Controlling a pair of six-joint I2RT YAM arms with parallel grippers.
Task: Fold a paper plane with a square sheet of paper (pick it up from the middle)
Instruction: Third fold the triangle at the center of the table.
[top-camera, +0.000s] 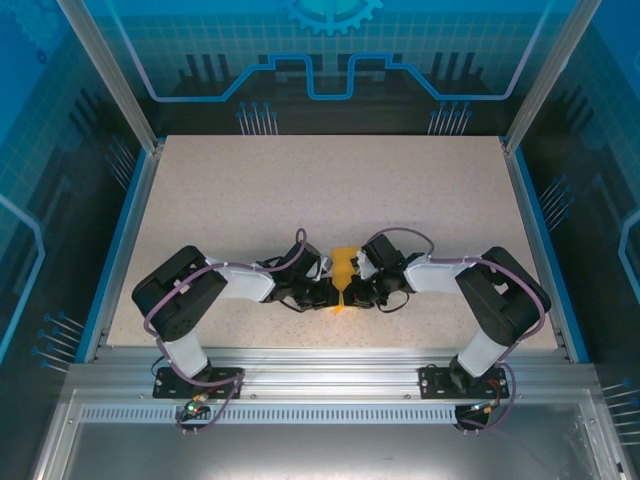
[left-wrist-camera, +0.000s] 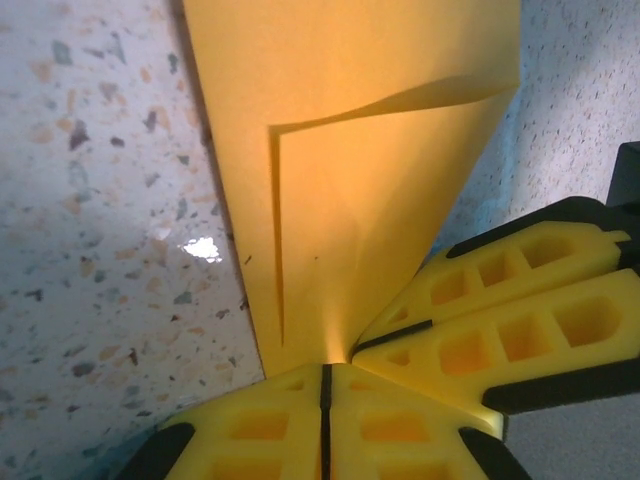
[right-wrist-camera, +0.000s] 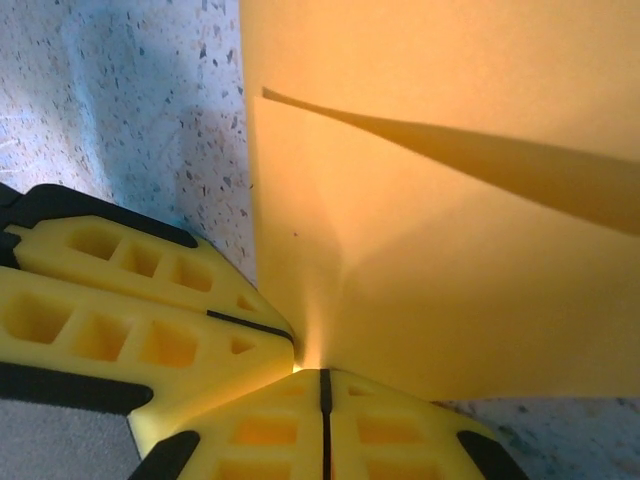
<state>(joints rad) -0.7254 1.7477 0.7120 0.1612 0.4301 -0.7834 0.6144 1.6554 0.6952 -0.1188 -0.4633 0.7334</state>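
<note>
- The left hand (left-wrist-camera: 323, 374) is clamped on the near tip of the creased sheet of paper (left-wrist-camera: 360, 180).
- The right hand (right-wrist-camera: 323, 378) pinches it right alongside, with the sheet fanning out beyond both.

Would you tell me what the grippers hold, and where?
The left gripper and right gripper both pinch the orange paper at one shared spot where it narrows.

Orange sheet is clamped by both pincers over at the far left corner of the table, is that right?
Not the far left corner. The left pincer and right pincer do clamp the orange sheet, but near the middle of the table, toward its near edge, as the top external view shows.
</note>
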